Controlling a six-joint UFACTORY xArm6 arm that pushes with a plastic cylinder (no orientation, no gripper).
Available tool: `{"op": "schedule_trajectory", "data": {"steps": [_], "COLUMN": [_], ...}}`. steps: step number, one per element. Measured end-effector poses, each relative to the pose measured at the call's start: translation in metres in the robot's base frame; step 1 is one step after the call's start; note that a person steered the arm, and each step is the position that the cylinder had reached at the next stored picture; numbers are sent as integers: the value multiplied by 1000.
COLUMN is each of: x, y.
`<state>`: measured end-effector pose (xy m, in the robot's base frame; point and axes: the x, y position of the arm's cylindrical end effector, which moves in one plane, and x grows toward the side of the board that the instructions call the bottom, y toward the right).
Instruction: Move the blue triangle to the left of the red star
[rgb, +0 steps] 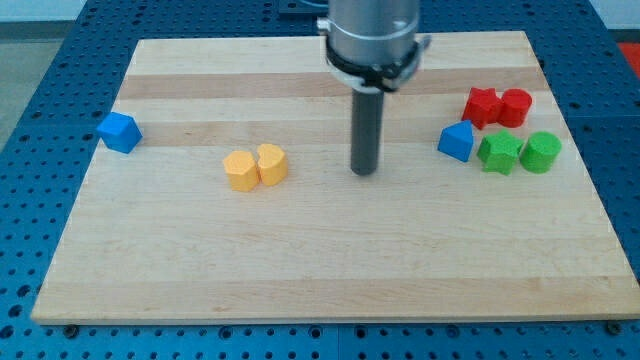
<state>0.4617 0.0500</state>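
Wooden bench (200, 260) carries everything, so reading from the view's left: a blue block (119, 132), roughly cube-like, sits alone near the left edge. Further right lie two yellow blocks (255, 167), touching each other. Right of those, near the middle, my tip (364, 172) rests on the board with nothing against it; it is well apart from the yellow pair and some way left of the cluster on the view's right. There are no jaws on this rod, so nothing is clasped or released.

That right-hand cluster starts with the blue triangle (456, 141), just beside the green star (498, 154), which has a green cylinder-like block (541, 151) next to it. Above them stand the red star (484, 106) and a red round block (516, 106), touching.

By my reading the approach is in hand and no push has begun. The blue triangle lies below and slightly left of the red star, so it needs nudging toward the view's top. The next move calls for bringing my tip under the triangle's lower side, then pushing upward without disturbing the green star
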Motion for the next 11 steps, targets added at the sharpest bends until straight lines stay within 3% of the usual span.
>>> {"op": "schedule_trajectory", "data": {"steps": [2, 3, 6, 8, 11], "x": [4, -3, -37, -38, -73], "y": [101, 124, 125, 88, 50]}}
